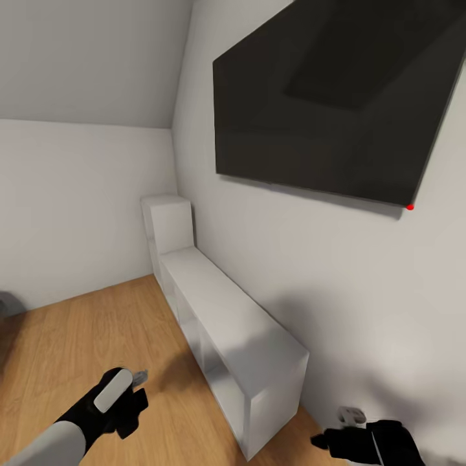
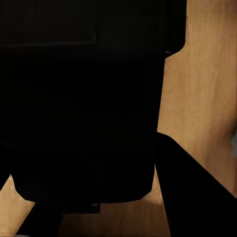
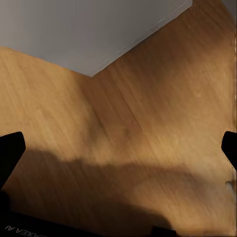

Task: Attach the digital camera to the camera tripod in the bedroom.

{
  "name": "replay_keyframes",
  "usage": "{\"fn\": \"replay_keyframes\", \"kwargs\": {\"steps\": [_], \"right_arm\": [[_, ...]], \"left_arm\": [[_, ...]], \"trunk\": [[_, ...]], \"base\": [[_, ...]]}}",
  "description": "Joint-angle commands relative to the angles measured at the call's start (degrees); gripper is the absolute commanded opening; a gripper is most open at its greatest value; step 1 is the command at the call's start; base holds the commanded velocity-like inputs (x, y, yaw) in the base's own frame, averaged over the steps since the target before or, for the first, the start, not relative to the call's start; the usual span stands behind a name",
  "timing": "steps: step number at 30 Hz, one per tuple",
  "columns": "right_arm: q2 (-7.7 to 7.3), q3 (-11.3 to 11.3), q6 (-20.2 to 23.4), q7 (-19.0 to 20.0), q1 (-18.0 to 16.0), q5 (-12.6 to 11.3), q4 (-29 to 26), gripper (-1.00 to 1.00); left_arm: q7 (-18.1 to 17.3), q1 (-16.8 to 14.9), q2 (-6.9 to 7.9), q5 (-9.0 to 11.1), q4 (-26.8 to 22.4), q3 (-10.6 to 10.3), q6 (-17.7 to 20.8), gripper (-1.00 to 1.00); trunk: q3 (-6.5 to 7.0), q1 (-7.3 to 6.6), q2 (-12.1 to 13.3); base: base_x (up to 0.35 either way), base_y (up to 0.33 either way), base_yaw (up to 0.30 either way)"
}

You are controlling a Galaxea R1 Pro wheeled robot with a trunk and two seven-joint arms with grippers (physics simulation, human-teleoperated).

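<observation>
A large black body with rounded corners, the digital camera (image 2: 84,113), sits close between the fingers in the left wrist view. My left gripper (image 1: 131,404) is shut on it, low at the left over the bedroom's wood plank floor (image 1: 71,343). My right gripper (image 1: 325,441) hangs at the bottom right near the wall. In the right wrist view it (image 3: 118,148) is open, one dark fingertip (image 3: 10,150) at each side and only floor between them. The camera tripod is out of view.
A long low white shelf unit (image 1: 226,317) runs along the right wall, with a taller white cube (image 1: 168,223) at its far end. A dark flat screen (image 1: 336,97) hangs above it. A pale grey piece of hardware sits on my right gripper. Open floor lies to the left.
</observation>
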Motion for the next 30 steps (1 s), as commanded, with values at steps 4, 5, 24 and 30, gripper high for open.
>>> {"fn": "replay_keyframes", "kwargs": {"steps": [4,5,24,30], "right_arm": [[0.03,-0.19,-2.18,-2.18,-0.03,0.71,2.62,1.00],[0.03,-0.24,-3.21,-3.34,-0.04,0.71,4.06,1.00],[-1.61,-0.33,-13.72,-8.40,-0.05,0.68,14.60,1.00],[-1.61,-0.32,-13.75,-8.18,-0.05,0.91,14.61,1.00]], "left_arm": [[-4.99,-0.03,0.04,0.31,4.76,-3.09,-3.13,-1.00],[-6.99,-0.02,0.03,0.28,6.42,-4.51,-3.93,-1.00],[-13.99,-0.02,-0.99,0.40,14.33,-11.47,-14.84,-1.00],[-14.07,-0.03,-1.03,0.41,14.37,-11.47,-14.88,-1.00]], "trunk": [[0.67,-0.90,1.58],[0.85,-1.12,1.99],[4.26,-5.29,9.61],[5.33,-6.61,12.01]], "base": [[0.000,0.000,0.000],[0.000,0.000,0.000],[0.000,0.000,0.000],[0.000,0.000,0.000]]}}
